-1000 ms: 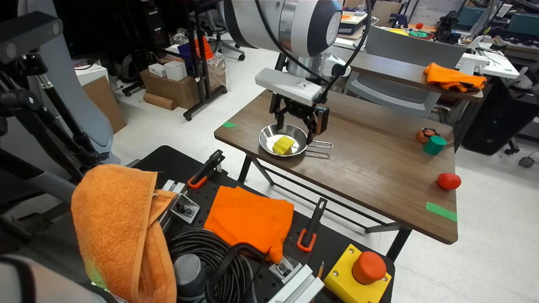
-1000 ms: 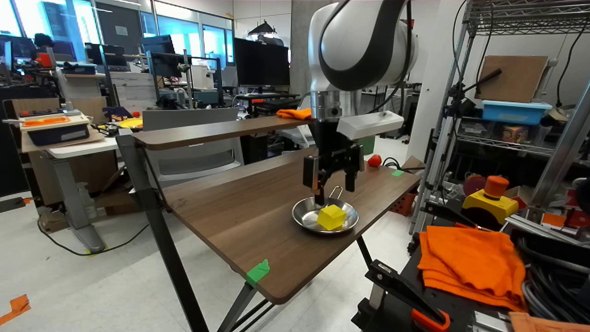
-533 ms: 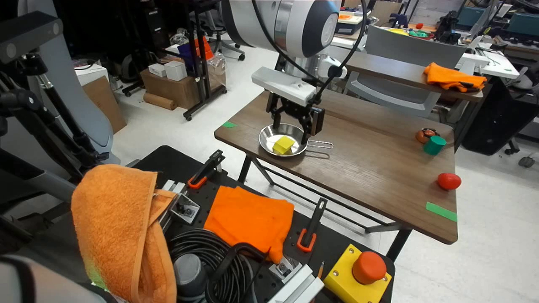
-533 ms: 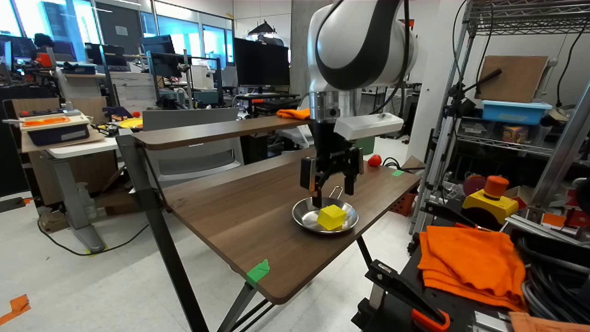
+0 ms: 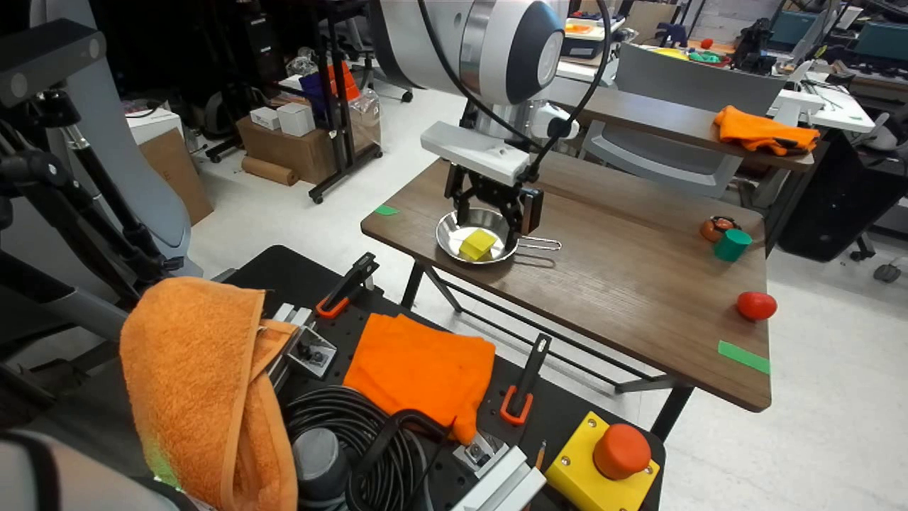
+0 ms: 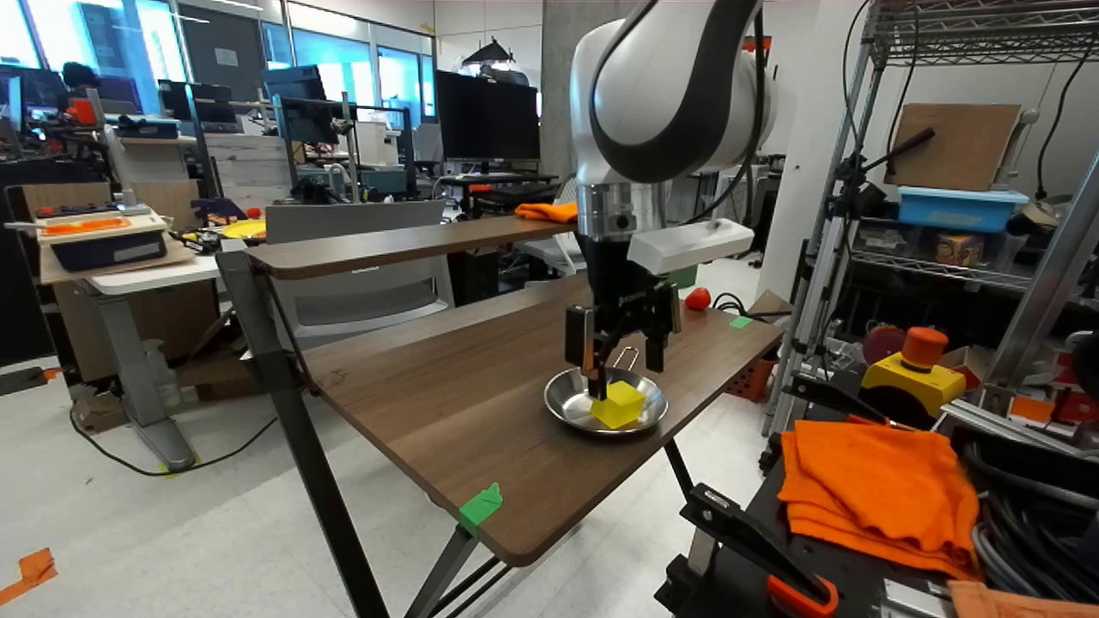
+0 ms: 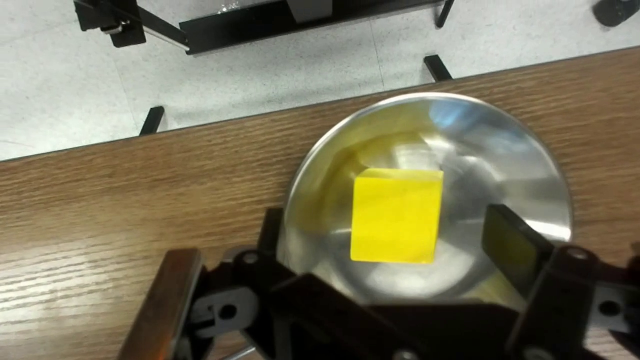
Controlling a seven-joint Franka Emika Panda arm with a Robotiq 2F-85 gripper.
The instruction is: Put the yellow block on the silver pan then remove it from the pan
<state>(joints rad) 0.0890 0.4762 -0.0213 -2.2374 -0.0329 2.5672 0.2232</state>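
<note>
The white arm (image 6: 640, 94) has a black band (image 6: 711, 86), silver collar (image 6: 620, 210), dark cable (image 6: 760, 86) and black hand (image 6: 626, 375).

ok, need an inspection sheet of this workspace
Surface: wooden table, green tape near two corners.
Job's things: yellow block sitting in the silver pan.
Clutter: red round object, green cylindrical object, orange-and-black object, all toward the table's opposite end.
Gripper: open over the pan, block between its jaws in the wrist view, not gripped.
Cables: black cable along the arm; cable coil on the black bench.
Surroundings: orange cloth and yellow box with a red button on that bench.
</note>
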